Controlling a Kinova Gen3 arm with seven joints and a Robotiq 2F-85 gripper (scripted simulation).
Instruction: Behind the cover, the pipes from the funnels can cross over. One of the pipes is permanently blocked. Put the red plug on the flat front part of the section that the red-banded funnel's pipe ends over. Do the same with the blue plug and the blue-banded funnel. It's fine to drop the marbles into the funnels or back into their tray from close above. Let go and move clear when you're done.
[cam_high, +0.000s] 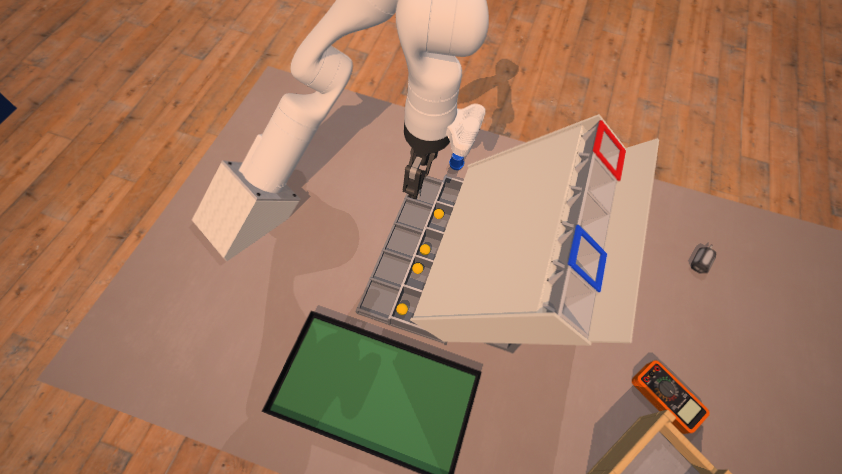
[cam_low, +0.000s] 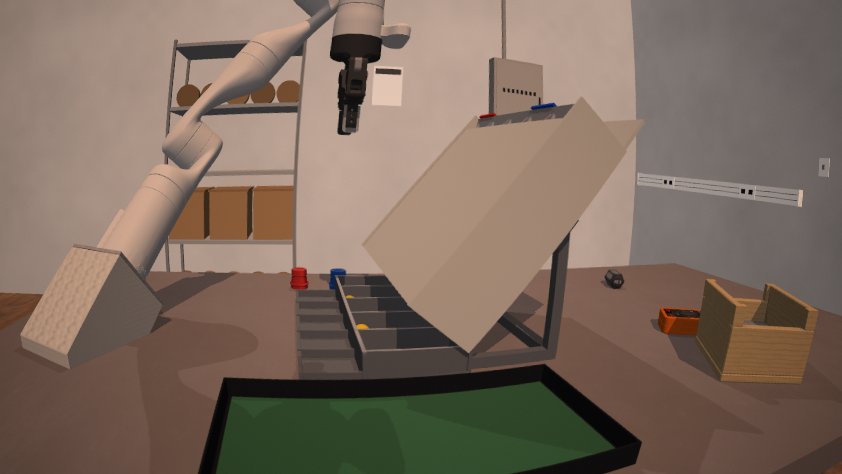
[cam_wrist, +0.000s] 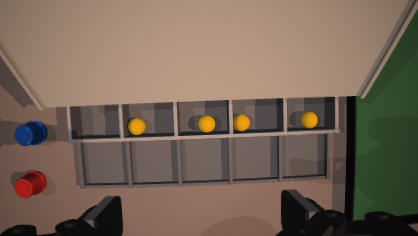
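Observation:
My gripper (cam_high: 413, 189) (cam_low: 348, 131) (cam_wrist: 201, 211) is open and empty, high above the flat front parts (cam_high: 380, 297) (cam_wrist: 205, 161) of the sections. The blue plug (cam_high: 456, 161) (cam_low: 337, 279) (cam_wrist: 31, 133) and red plug (cam_low: 299, 278) (cam_wrist: 30, 184) stand on the table beside the row's end; the arm hides the red one in the top view. In the wrist view, the leftmost section shows no marble; each other section shows one yellow marble (cam_wrist: 136, 126). The red band (cam_high: 622, 164) (cam_low: 487, 115) and blue band (cam_high: 602, 272) (cam_low: 543, 106) mark two funnels. The cover (cam_high: 500, 235) (cam_low: 459, 206) (cam_wrist: 210, 55) hides the pipes.
The green marble tray (cam_high: 382, 400) (cam_low: 412, 435) (cam_wrist: 385, 165) lies beside the rig's other end, with no marbles visible in it. An orange multimeter (cam_high: 668, 391) (cam_low: 677, 320), a wooden box (cam_low: 765, 356) and a small dark object (cam_high: 703, 259) (cam_low: 613, 279) stand beyond the rig.

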